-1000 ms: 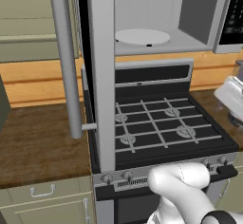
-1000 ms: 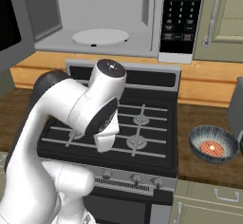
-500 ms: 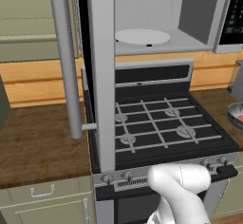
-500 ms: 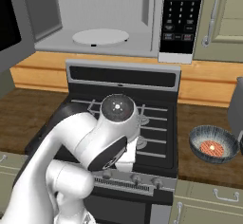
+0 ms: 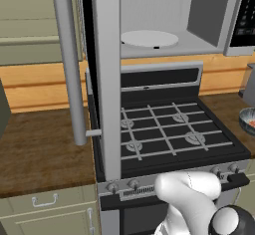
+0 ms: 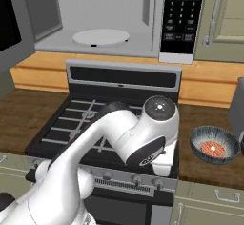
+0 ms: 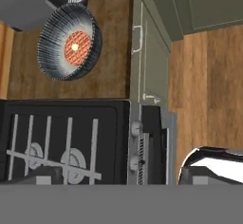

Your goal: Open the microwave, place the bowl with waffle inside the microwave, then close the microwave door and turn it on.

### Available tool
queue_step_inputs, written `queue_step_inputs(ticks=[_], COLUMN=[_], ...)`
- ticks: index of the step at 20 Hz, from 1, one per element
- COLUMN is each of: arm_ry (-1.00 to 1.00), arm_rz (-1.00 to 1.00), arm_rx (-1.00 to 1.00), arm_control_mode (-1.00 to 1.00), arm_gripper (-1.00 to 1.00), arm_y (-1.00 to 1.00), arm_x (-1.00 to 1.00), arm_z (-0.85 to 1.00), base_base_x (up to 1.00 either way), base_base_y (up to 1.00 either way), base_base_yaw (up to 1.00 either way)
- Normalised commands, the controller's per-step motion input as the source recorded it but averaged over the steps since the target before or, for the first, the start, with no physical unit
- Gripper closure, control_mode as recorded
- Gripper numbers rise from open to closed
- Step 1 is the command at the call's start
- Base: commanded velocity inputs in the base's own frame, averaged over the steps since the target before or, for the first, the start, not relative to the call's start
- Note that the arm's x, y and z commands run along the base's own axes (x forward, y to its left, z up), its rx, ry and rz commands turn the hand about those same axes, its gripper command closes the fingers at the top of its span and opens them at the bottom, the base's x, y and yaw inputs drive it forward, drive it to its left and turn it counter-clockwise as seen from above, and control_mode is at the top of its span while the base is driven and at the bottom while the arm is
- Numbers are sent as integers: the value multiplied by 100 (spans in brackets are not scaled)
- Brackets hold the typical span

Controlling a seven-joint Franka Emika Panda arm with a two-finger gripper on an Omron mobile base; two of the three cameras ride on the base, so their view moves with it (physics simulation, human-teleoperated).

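The microwave door (image 5: 107, 79) stands swung wide open, well to the left of the gripper and higher than it, with its long silver bar handle (image 5: 69, 64) upright on the outer side. Above the gripper and further back, the microwave (image 6: 109, 9) shows its bare grey cavity with the white turntable (image 6: 101, 36) lying flat on the floor of it. The dark button panel (image 6: 183, 14) is up and slightly to the right of the gripper. The black stove (image 6: 76, 119) lies just left of and under the hand.

The gripper (image 6: 164, 166) hangs well above the stove's front right corner, pointing down, with its fingers hidden behind the hand in the right base view. Its jaws are spread as wide as they go and hold nothing.

To the gripper's right, near but clearly apart, the bowl (image 6: 214, 145) sits upright on the wooden counter (image 6: 200, 174), with the waffle (image 6: 212, 148) lying flat inside it. In the hand view the bowl (image 7: 69, 42) is towards the upper left, beside a sage green cabinet door (image 7: 149, 42).
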Motion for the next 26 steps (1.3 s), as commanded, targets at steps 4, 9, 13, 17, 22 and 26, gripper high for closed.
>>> queue_step_inputs(ticks=[4, 9, 13, 17, 22, 26], arm_ry=[3, 0, 0, 4, 5, 6], arm_rz=[0, 0, 0, 0, 0, 0], arm_rx=[1, 3, 0, 0, 0, 3], arm_control_mode=[-100, -100, -100, -100, -100, -100], arm_gripper=[-100, -100, -100, -100, -100, -100], arm_y=[-79, -53, -43, -52, -52, -57], arm_x=[46, 53, 52, 41, 41, 46], arm_z=[-25, -40, -46, -51, -55, -37], base_base_x=[0, 0, 0, 0, 0, 0], base_base_y=[0, 0, 0, 0, 0, 0], base_base_yaw=[0, 0, 0, 0, 0, 0])
